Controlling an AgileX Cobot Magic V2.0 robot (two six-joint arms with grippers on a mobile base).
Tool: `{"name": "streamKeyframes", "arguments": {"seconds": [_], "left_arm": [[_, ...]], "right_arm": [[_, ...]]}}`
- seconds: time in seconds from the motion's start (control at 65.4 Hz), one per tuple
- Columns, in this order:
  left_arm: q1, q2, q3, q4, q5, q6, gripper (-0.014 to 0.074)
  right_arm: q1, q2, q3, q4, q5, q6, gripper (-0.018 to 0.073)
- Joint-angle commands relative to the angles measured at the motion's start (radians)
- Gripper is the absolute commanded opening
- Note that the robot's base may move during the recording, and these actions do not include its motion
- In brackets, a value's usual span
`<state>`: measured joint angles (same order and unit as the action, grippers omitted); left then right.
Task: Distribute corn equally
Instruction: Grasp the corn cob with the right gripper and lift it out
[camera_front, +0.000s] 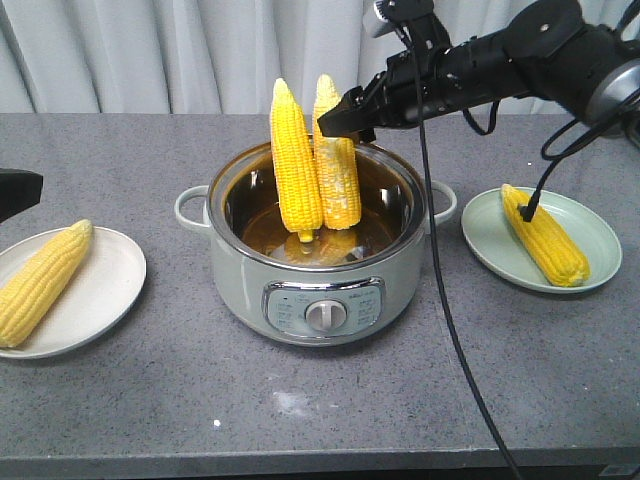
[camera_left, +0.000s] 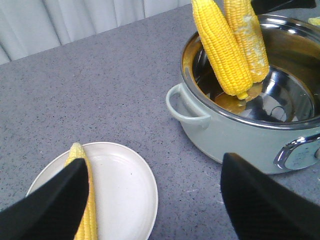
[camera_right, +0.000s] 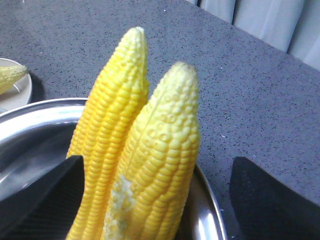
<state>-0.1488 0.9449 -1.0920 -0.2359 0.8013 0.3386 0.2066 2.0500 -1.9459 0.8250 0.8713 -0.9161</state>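
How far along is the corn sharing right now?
About halfway. Done: one cob lies on the white plate, another cob on the green plate. In hand: the right gripper, open, is at the pale-patched cob and the yellow cob standing in the pot. Left: moving both out, probably one per plate.

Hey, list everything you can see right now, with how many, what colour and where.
corn cobs: four, yellow; two upright in the pot, one with whitish patches; one lying on each plate
pot: one, pale green, steel inside, table centre
white plate: one, left of the pot
green plate: one, pale green, right of the pot
table: one, speckled grey
curtain: pale grey, behind the table
cable: black, hanging past the pot
left gripper: black, jaws open, over the white plate
right gripper: black, jaws open at the upright cobs
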Motion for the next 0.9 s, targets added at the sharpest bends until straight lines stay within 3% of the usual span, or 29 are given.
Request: {"name": "streamKeyframes", "arguments": {"seconds": [0.0,0.336,0.688,0.887], "left_arm": [[-0.001,-0.008,-0.023,-0.024,-0.062,-0.001,0.0533],[-0.001,-0.008,-0.023,-0.024,-0.062,-0.001,0.0533],[-0.001,-0.008,-0.023,-0.024,-0.062,-0.002,0.0533],[-0.001,-0.008,-0.023,-0.024,-0.062,-0.002,0.0533]], "right_arm": [[-0.001,-0.037,-0.035,0.082,-0.052,-0.015,0.0581],[-0.001,0.014,-0.035,0.195,-0.070,-0.080,0.0547],[-0.001,0.014,-0.035,0.196,-0.047,-0.097,0.0239],[-0.001,0.011,-0.035,0.196,-0.035,-0.094,0.0208]]}}
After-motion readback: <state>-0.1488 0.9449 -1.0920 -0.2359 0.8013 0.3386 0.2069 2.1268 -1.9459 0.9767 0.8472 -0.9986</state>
